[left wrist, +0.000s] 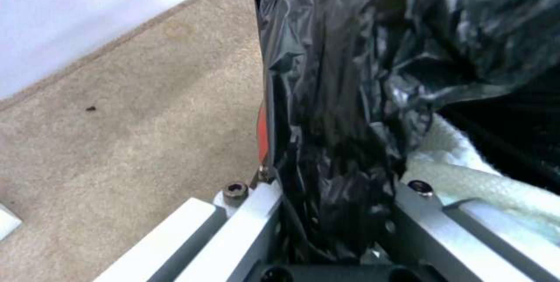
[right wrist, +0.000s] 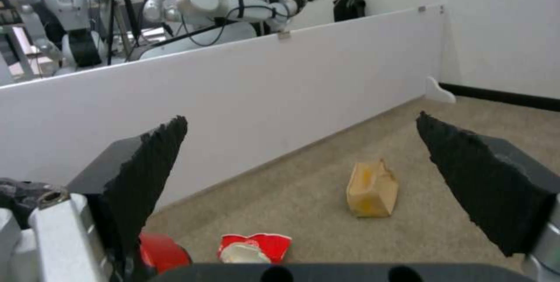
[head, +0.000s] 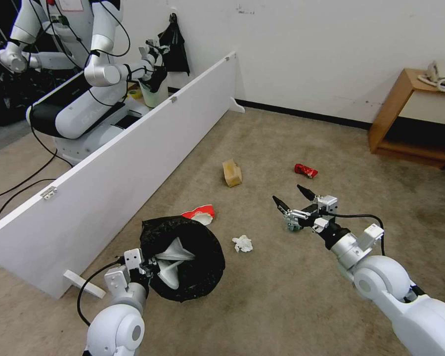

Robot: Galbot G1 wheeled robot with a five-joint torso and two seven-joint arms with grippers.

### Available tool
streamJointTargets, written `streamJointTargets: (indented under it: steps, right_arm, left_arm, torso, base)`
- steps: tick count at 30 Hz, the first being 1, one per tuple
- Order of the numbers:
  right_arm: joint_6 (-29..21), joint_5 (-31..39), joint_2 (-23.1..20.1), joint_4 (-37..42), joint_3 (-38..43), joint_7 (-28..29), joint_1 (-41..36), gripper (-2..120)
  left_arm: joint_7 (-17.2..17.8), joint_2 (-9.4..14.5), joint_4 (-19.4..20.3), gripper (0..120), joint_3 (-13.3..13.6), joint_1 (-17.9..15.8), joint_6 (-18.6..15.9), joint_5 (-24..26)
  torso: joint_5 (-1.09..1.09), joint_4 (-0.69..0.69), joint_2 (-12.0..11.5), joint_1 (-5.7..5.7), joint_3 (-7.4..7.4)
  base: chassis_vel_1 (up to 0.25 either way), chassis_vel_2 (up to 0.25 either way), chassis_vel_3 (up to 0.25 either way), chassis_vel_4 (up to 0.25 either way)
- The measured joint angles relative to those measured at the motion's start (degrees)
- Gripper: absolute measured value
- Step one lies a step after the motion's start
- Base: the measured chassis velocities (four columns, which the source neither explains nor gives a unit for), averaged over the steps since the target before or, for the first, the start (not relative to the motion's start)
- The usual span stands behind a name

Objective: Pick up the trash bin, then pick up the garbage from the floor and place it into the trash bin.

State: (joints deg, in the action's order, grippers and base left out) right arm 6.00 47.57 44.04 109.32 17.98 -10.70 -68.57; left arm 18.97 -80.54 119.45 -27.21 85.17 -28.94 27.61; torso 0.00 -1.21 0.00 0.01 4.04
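Trash bin (head: pixel 185 259) held by the left gripper (head: pixel 151 267), clamped on its black-lined rim; something white lies inside.

Right gripper (head: pixel 292 197) hangs spread wide and empty above the floor, between the white tissue (head: pixel 243 243) and the red can (head: pixel 305 170). A crushed red-white paper cup (head: pixel 200 214) lies just beside the bin, and the tan paper bag (head: pixel 232 173) sits farther out, near the white partition board (head: pixel 118 163).

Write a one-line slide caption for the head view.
Left gripper holds the trash bin; open right gripper hovers above littered carpet.
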Motion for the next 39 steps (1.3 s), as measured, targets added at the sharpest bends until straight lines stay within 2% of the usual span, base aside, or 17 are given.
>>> streamJointTargets:
  steps: [4, 14, 31, 39]
  right_arm:
    - [-0.4, 0.8, 0.1, -0.4, 0.6, -1.9, -0.2, 100]
    - [-0.7, 0.9, 0.1, -0.5, 0.8, -2.3, -0.3, 100]
    - [-0.5, 2.3, -0.7, 0.8, 0.0, -0.9, -0.5, 100]
    - [0.5, 1.8, -1.2, 0.8, -0.2, -0.7, -0.9, 100]
  left_arm:
    - [0.1, 0.0, 0.0, 0, 0.0, 0.0, 0.0, -0.1]
    - [0.1, -0.1, 0.4, 0, -0.2, 0.1, 0.0, -0.1]
    - [0.2, -0.1, 1.0, 0, -0.2, 0.2, 0.0, -0.1]
    - [0.2, -0.1, 1.1, 0, -0.2, 0.4, 0.0, -0.2]
  torso:
    - [0.00, 0.00, 0.0, 0.00, 0.00]
    - [0.00, 0.00, 0.0, -0.01, -0.01]
    - [-0.01, 0.01, 0.0, 0.00, 0.01]
    - [0.00, 0.01, 0.0, 0.00, 0.00]
  base:
    - [0.000, 0.000, 0.000, 0.000]
    - [-0.021, 0.019, 0.018, -0.021]
    - [-0.210, 0.210, 0.211, -0.211]
    - [-0.104, 0.121, 0.069, -0.090]
